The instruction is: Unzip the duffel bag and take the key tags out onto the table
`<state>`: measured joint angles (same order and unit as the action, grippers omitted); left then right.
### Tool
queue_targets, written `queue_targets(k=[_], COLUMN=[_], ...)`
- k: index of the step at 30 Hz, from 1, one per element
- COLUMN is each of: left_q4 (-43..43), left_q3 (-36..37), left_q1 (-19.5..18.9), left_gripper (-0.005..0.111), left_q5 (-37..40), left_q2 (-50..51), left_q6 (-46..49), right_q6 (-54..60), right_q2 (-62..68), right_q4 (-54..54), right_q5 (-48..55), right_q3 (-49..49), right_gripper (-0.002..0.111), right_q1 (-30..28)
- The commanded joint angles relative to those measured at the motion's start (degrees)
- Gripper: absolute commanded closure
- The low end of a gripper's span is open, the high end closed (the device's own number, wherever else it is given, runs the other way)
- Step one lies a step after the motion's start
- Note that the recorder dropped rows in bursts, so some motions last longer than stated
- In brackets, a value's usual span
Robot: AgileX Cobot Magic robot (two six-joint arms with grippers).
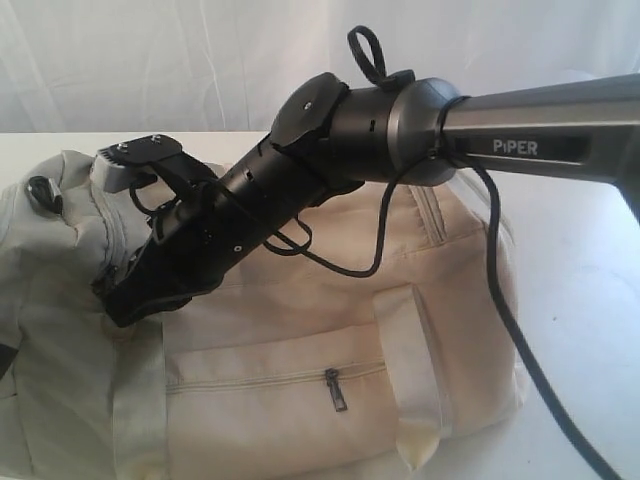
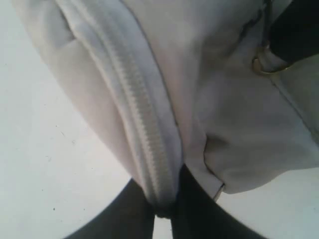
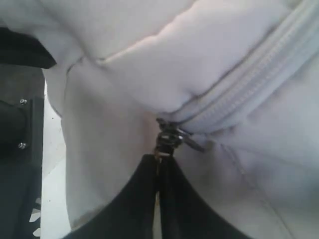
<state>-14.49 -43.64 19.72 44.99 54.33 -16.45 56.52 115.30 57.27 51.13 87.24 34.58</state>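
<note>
One black arm (image 1: 330, 150) hides the duffel bag's (image 1: 290, 385) top.

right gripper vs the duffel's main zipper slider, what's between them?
Only the metal pull tab: in the right wrist view the right gripper has its fingers shut on it, right below the slider on the duffel bag. No bare gap.

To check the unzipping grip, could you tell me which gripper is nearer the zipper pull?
Right. The right gripper pinches the zipper pull itself; the left gripper clamps the bag along its closed zipper, with no pull in its view.
</note>
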Motion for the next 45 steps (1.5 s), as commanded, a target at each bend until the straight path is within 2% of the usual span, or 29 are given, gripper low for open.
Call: queue_targets(k=[1, 6, 14, 19, 24, 40, 45], left_q4=[-2.2, -2.2, -2.2, -2.2, -2.2, -2.2, -1.0], left_q3=[-0.3, -0.3, -0.3, -0.3, -0.3, -0.3, 2.3], left_q1=[-0.2, -0.2, -0.2, -0.2, -0.2, -0.2, -0.2], left_gripper=[0.107, 0.107, 0.107, 0.107, 0.107, 0.107, 0.107], left_q5=[0.4, 0.4, 0.4, 0.4, 0.4, 0.8, 2.2], left_q2=[-1.2, -1.2, -1.2, -1.2, -1.2, -1.2, -1.2], left_q6=[0.0, 0.0, 0.0, 0.0, 0.0, 0.0, 0.0], right_q6=[-0.3, -0.3, -0.3, -0.3, -0.3, -5.5, -5.6], right_q2=[0.1, 0.1, 0.2, 0.2, 0.2, -5.9, -6.7], right_q4=[-0.2, -0.2, -0.2, -0.2, -0.2, -5.7, -5.7], right_q5=[0.0, 0.0, -0.2, -0.2, -0.2, -3.6, -5.4], right_q3=[0.0, 0.0, 0.0, 0.0, 0.0, 0.1, 1.0], right_gripper=[0.099, 0.084, 0.083, 0.091, 0.108, 0.108, 0.108], right_q1=[0.3, 0.3, 0.3, 0.3, 0.3, -2.8, -2.8])
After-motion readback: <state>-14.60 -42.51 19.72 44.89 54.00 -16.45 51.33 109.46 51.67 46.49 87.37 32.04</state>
